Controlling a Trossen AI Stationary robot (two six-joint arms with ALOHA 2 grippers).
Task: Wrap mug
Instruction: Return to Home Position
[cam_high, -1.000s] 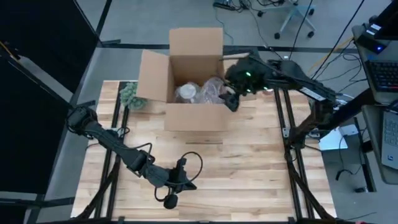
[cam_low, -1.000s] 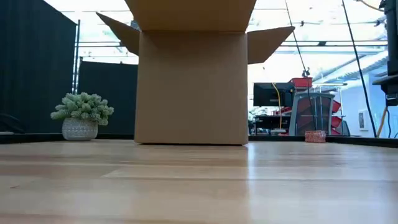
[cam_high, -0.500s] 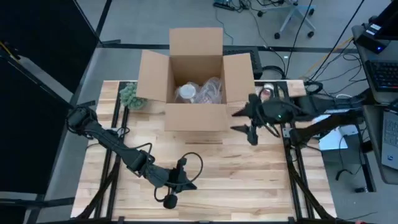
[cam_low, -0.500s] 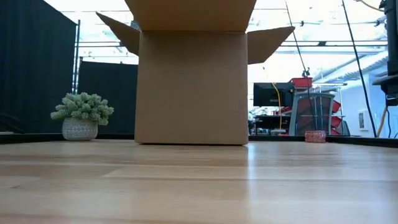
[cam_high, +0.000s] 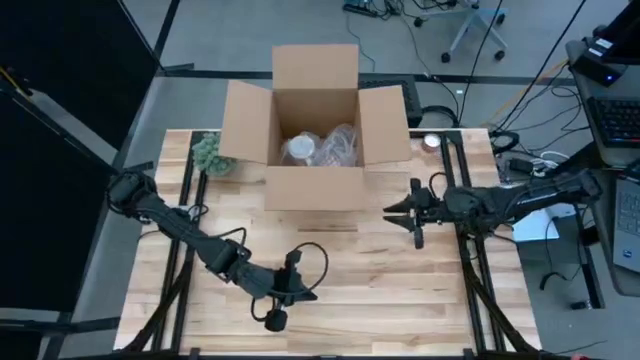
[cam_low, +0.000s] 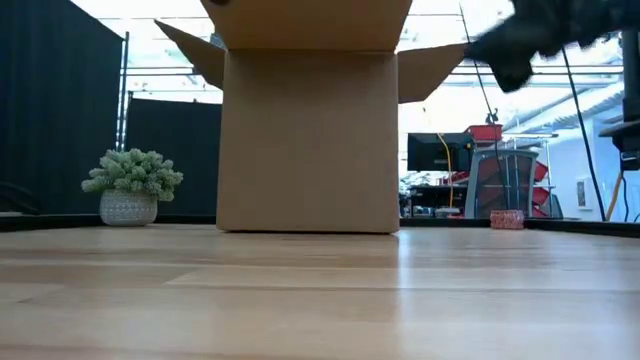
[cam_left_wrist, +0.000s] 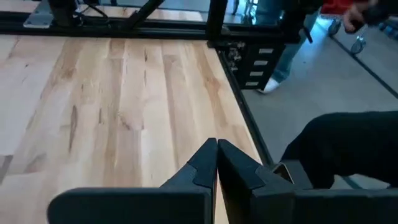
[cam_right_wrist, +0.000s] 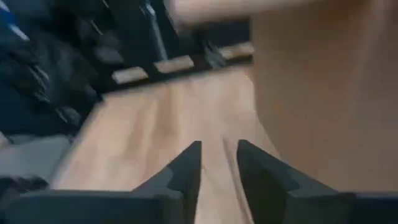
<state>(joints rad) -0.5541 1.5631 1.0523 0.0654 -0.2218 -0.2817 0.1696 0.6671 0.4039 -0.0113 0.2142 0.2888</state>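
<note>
From above, the wrapped mugs (cam_high: 320, 148) lie inside the box (cam_high: 315, 188), light but fragile (grip the padded middle). The right claw (cam_high: 403, 215) hangs released beside the box. Level view: the box hides them. Left wrist: the left claw (cam_left_wrist: 216, 163) is clenched on nothing.

Your left arm (cam_high: 185, 228) and right arm (cam_high: 510, 198) are matte black and jointed; a black cable (cam_high: 321, 258) loops beside the left gripper (cam_left_wrist: 217, 144), whose fingers (cam_left_wrist: 202, 169) are wedge-shaped.
</note>
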